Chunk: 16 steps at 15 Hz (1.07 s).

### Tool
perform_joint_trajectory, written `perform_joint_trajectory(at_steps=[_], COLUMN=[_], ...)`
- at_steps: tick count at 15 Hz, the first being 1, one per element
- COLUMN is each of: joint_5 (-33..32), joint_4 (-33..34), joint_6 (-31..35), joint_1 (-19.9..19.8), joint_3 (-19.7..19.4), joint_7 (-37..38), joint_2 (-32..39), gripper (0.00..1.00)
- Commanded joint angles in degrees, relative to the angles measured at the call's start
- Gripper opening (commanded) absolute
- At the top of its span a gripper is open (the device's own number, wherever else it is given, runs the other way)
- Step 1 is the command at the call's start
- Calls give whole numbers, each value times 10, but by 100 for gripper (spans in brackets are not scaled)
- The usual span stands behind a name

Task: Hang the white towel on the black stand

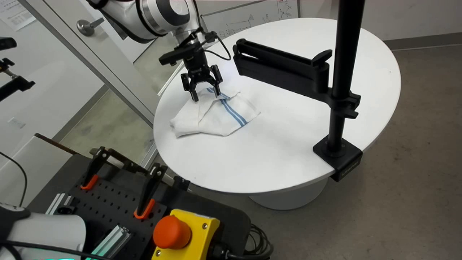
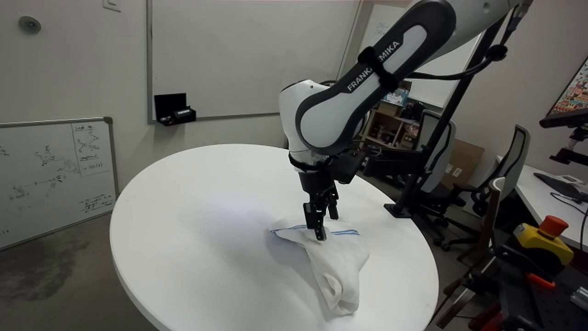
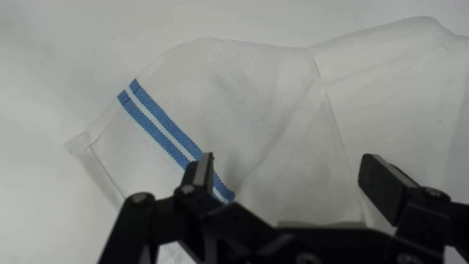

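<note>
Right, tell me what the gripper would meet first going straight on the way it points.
Most likely the white towel, directly beneath the open gripper; the gap, if any, is unclear.

In both exterior views we see a round white table point(image 2: 183, 220) on a grey-brown floor point(image 1: 408, 144). In an exterior view we find a large whiteboard point(image 2: 252, 55) on the far wall point(image 2: 82, 59), a smaller, written-on board point(image 2: 50, 197) at left, and office chairs point(image 2: 512, 151), a cardboard box point(image 2: 464, 161) and a white desk point(image 2: 530, 188) at right. In an exterior view we see a door point(image 1: 104, 54) with a lever handle point(image 1: 86, 27) at far left.
</note>
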Motion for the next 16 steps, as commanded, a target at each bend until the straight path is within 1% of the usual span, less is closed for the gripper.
perform_joint_trajectory(at_steps=[1, 2, 3, 4, 11, 12, 13, 16], joint_5=[-14, -16, -16, -17, -20, -20, -20, -19], joint_4=[2, 2, 3, 2, 3, 3, 2, 2], joint_6=[5, 7, 6, 7, 6, 6, 5, 4], joint_1=[9, 9, 8, 8, 9, 9, 10, 10], joint_3=[-9, -9, -8, -8, -10, -10, -10, -12], joint_7=[8, 6, 5, 5, 7, 7, 9, 13], joint_2=[1, 1, 2, 2, 2, 2, 1, 1], gripper=[100, 75, 72, 67, 14, 5, 1, 0])
